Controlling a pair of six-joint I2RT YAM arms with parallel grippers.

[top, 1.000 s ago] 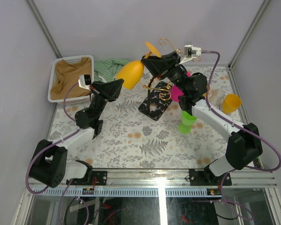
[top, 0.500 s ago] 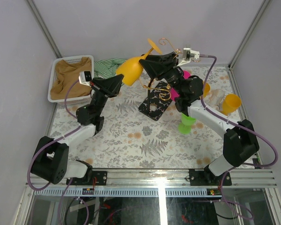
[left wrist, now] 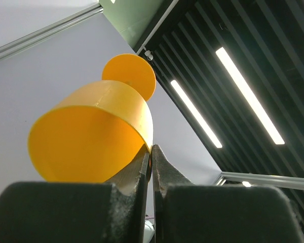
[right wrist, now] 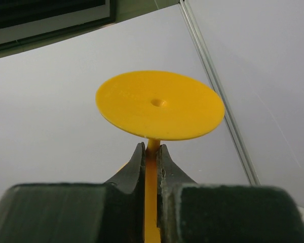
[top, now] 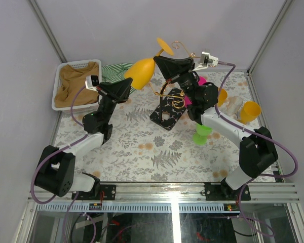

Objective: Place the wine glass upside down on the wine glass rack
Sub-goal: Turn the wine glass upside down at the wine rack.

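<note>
The left tool and right tool hold the orange wine glass tilted by the rack.

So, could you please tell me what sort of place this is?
Likely a robot test cell: two arms bolted to a rail, plain walls on metal posts, props like a laundry basket.

Rack partly behind right arm
</note>
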